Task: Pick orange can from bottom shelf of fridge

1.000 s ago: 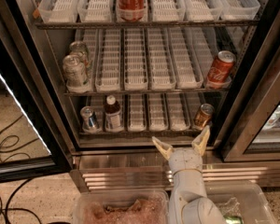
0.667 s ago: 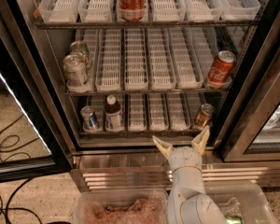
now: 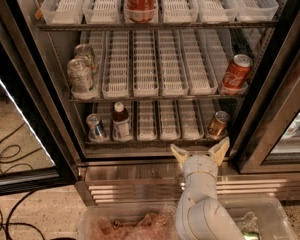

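Note:
The fridge [image 3: 45, 109] stands open in front of me. The orange can [image 3: 218, 124] stands upright at the right end of the bottom shelf [image 3: 160, 137], in the rightmost white lane tray. My gripper [image 3: 200, 152] is in front of the fridge's steel base, just below the bottom shelf and a little left of and below the orange can. Its two cream fingers spread apart, open and empty.
A blue-and-silver can [image 3: 95, 126] and a dark bottle [image 3: 121, 121] stand at the bottom shelf's left. A red cola can [image 3: 235, 73] and silver cans [image 3: 81, 75] are on the middle shelf; another red can [image 3: 140, 1] is above. A clear bin [image 3: 125, 224] sits below the arm.
The gripper has barely shifted; it stays open in front of the base panel. Nothing in the fridge has moved.

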Tool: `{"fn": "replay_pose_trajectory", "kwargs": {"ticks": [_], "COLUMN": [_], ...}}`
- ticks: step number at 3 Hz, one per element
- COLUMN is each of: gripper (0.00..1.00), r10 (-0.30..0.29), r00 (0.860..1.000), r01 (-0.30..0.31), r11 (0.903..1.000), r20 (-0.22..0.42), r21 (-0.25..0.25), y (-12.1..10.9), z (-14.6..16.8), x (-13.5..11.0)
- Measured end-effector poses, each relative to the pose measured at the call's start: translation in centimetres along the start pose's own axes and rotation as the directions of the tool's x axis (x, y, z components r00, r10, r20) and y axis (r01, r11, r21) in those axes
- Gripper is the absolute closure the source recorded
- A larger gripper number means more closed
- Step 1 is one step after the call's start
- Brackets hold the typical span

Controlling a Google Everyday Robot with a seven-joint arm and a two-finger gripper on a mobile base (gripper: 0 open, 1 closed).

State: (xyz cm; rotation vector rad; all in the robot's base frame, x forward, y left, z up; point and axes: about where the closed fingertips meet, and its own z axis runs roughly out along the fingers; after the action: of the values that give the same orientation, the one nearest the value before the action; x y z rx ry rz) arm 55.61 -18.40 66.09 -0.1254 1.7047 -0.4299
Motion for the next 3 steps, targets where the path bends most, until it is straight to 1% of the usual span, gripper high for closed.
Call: {"fn": "replay_pose_trajectory", "kwargs": {"ticks": [1, 2, 3], "gripper": [0.0, 0.0, 0.0], "r10": [0.0, -0.014, -0.039], "r00": [1.0, 1.0, 0.998], "r01": [0.0, 0.014, 0.044], "r11": [1.0, 0.9996, 0.9946], "r20": [0.0, -0.015, -0.053], "r21": [0.0, 0.025, 0.094], "y": [0.0, 0.3, 0.8], "z": [0.0, 1.1, 3.5], "x": [0.0, 0.2, 0.9]}}
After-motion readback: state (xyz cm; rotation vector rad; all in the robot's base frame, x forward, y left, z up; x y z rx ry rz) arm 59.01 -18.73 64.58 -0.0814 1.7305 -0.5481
